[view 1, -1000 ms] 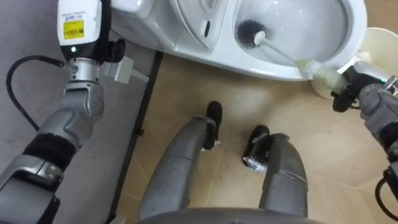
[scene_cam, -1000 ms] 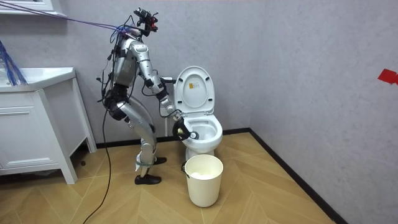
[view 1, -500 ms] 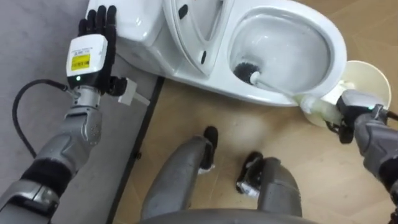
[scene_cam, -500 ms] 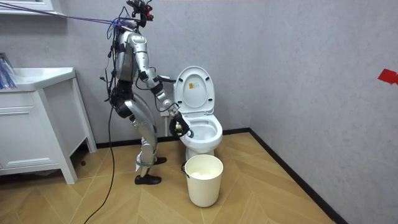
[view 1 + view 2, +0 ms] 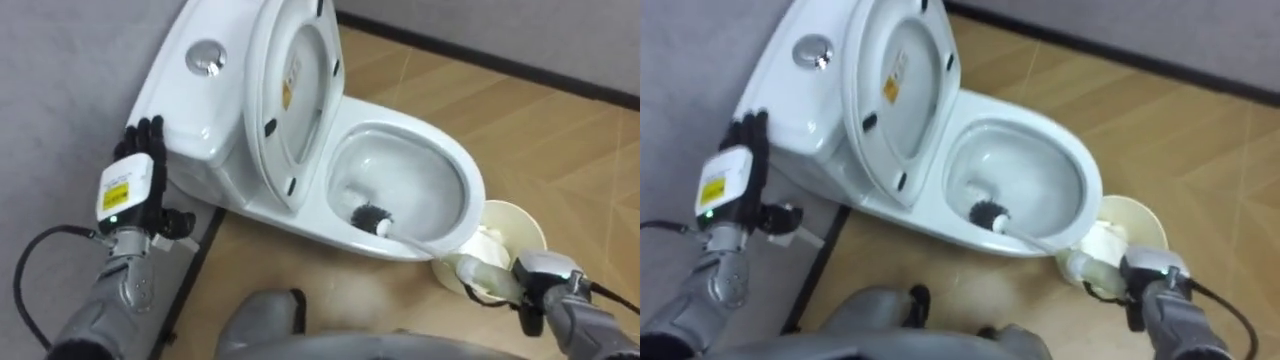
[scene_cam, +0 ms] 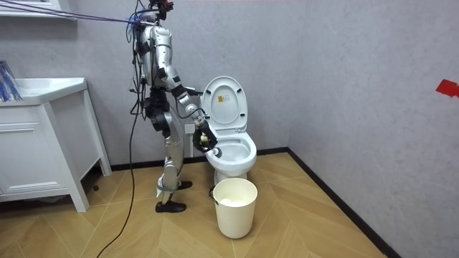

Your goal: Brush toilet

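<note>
The white toilet stands against the wall with its lid raised. A toilet brush has its black head low inside the bowl, by the near rim. Its white handle runs out over the rim to my right hand, whose fingers are curled round the thick end. My left hand is open with straight fingers resting on the cistern's edge. In the room view I stand upright at the toilet, on the room view's left of it, right arm reaching down to the bowl.
A cream bin stands on the wooden floor just beside the bowl, under the brush handle; it is in front of the toilet in the room view. A white cabinet stands behind me. The wall is close on my left.
I have straightened up from a bent stance, so the eye view has pulled back. The brush head has slid from the middle of the bowl's cistern end to its near rim. The left hand stays open.
</note>
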Available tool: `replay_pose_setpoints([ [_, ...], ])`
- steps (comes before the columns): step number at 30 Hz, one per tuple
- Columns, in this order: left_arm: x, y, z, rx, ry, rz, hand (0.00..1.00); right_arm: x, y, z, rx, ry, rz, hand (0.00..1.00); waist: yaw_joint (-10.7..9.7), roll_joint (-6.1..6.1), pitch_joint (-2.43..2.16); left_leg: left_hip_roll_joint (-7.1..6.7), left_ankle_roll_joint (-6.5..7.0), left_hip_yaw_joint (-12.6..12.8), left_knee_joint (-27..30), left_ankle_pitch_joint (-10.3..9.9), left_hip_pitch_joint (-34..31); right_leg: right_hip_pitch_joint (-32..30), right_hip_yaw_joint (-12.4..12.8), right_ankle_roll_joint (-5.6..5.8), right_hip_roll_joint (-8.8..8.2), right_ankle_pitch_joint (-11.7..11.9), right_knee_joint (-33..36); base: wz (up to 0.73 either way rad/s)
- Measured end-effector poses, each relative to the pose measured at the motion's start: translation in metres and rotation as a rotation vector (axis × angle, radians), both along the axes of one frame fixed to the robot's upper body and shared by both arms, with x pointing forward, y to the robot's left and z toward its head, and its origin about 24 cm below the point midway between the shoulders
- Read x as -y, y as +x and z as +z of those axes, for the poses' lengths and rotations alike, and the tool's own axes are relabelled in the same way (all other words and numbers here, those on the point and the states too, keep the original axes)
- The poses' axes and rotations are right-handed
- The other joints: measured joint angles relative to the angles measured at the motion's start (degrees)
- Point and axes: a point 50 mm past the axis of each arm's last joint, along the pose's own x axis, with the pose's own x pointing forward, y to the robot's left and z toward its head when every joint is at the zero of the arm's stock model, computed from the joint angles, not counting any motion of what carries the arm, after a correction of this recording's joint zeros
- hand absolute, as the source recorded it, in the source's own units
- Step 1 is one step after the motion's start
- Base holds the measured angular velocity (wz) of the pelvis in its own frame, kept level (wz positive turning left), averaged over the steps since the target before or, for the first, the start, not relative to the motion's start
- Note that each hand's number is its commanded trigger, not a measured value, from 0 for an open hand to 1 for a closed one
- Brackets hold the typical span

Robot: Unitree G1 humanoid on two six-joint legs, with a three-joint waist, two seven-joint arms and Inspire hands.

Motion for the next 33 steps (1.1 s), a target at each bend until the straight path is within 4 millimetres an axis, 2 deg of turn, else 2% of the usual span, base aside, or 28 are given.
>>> replay_pose_setpoints([
  [2,-0.002,-0.013,-0.005,-0.018,-0.054,0.086,0.0,-0.005,-0.014,-0.005,-0.008,0.036,-0.075,1.0,-0.2,-0.22,0.04,-0.21,-0.13,0.4,-1.2,-0.1,2.5,2.6,0.4,0.12,0.15,-0.1,-1.8,0.0],
  [4,-0.008,-0.032,-0.01,-0.041,-0.097,0.183,0.0,-0.013,-0.029,-0.01,-0.006,0.092,-0.184,1.0,-1.3,-0.54,-0.01,-0.42,-0.16,1.0,-1.7,-0.1,5.0,5.6,1.0,0.15,0.45,0.0,-3.7,-0.08],
  [5,-0.011,-0.038,-0.012,-0.051,-0.106,0.216,0.0,-0.015,-0.032,-0.011,0.0,0.108,-0.212,1.0,-1.3,-0.59,0.02,-0.43,-0.18,1.1,-2.1,-0.1,5.6,6.2,1.2,0.14,0.44,0.0,-3.9,-0.2],
  [8,-0.019,-0.062,-0.021,-0.09,-0.157,0.374,0.0,-0.02,-0.041,-0.013,0.042,0.185,-0.372,1.0,-3.0,-0.52,0.07,-0.26,-0.71,1.1,-2.9,-0.5,8.4,8.8,1.5,0.1,0.53,0.0,-4.5,-0.1],
  [10,-0.027,-0.099,-0.042,-0.267,-0.216,0.552,0.0,-0.021,-0.04,-0.014,0.082,0.226,-0.476,1.0,-4.1,-0.41,0.19,0.44,-1.46,1.5,-3.9,-1.2,10.6,10.0,2.8,0.1,1.03,0.0,-4.7,-0.28],
  [12,-0.022,-0.124,-0.054,-0.395,-0.272,0.655,0.0,-0.019,-0.038,-0.012,0.126,0.257,-0.551,1.0,-6.0,-0.55,0.29,0.77,-1.75,1.8,-3.9,-1.9,11.0,10.5,2.8,0.09,1.37,0.0,-5.0,-0.09],
  [13,-0.017,-0.134,-0.059,-0.445,-0.314,0.697,0.0,-0.015,-0.038,-0.011,0.156,0.269,-0.616,1.0,-6.3,-0.5,0.5,0.77,-1.75,1.8,-3.9,-2.2,11.2,10.9,2.9,0.08,1.47,0.0,-5.6,0.03],
  [16,-0.013,-0.138,-0.063,-0.44,-0.429,0.801,0.0,-0.01,-0.035,-0.009,0.235,0.293,-0.745,1.0,-6.3,-0.63,1.07,0.83,-1.59,2.0,-3.8,-2.4,11.3,10.8,3.6,0.06,1.57,0.0,-5.6,-0.03],
  [18,-0.015,-0.134,-0.063,-0.391,-0.499,0.889,0.0,-0.01,-0.033,-0.008,0.286,0.308,-0.796,1.0,-6.3,-0.69,1.08,0.87,-1.42,2.4,-3.7,-2.6,11.4,10.8,4.4,0.05,1.62,0.0,-5.6,-0.13],
  [21,-0.012,-0.135,-0.068,-0.35,-0.6,1.02,0.0,-0.011,-0.03,-0.007,0.361,0.331,-0.861,1.0,-6.2,0.0,1.13,1.36,-1.09,3.8,-4.0,-2.9,12.5,11.0,6.4,0.3,1.65,0.2,-5.8,-0.29],
  [23,-0.009,-0.142,-0.071,-0.346,-0.657,1.111,0.0,-0.011,-0.032,-0.007,0.396,0.333,-0.902,1.0,-6.4,0.89,0.67,1.43,-0.86,5.2,-3.8,-3.1,12.8,11.0,7.6,0.48,1.88,0.9,-6.5,-0.4],
  [24,-0.008,-0.147,-0.072,-0.335,-0.69,1.157,0.0,-0.009,-0.034,-0.007,0.419,0.329,-0.932,1.0,-6.6,1.58,0.64,1.49,-0.74,6.0,-3.9,-3.2,13.1,11.0,7.7,0.58,1.78,1.1,-6.5,-0.24],
  [25,-0.008,-0.151,-0.072,-0.314,-0.725,1.208,0.0,-0.007,-0.038,-0.006,0.437,0.327,-0.974,1.0,-7.5,1.68,0.45,1.41,-0.61,6.1,-4.0,-3.2,13.4,11.2,7.9,0.7,1.63,1.1,-6.5,-0.17],
  [27,-0.01,-0.159,-0.072,-0.303,-0.755,1.26,0.0,-0.004,-0.044,-0.006,0.457,0.318,-1.035,1.0,-7.8,2.2,0.44,1.38,-0.54,7.2,-4.6,-3.2,14.1,11.1,8.8,0.91,1.62,1.2,-6.5,-0.22],
  [31,-0.014,-0.166,-0.071,-0.286,-0.791,1.309,0.0,-0.003,-0.056,-0.008,0.484,0.307,-1.153,1.0,-8.7,2.02,0.34,1.27,-0.41,7.7,-5.2,-3.3,14.5,11.1,9.3,1.01,1.6,1.3,-6.5,-0.1],
  [33,-0.013,-0.166,-0.072,-0.294,-0.802,1.302,0.0,-0.002,-0.058,-0.008,0.483,0.302,-1.158,1.0,-9.1,1.92,0.31,1.27,-0.4,8.2,-5.5,-3.3,14.9,11.1,9.7,1.04,1.62,1.3,-6.5,-0.1],
])
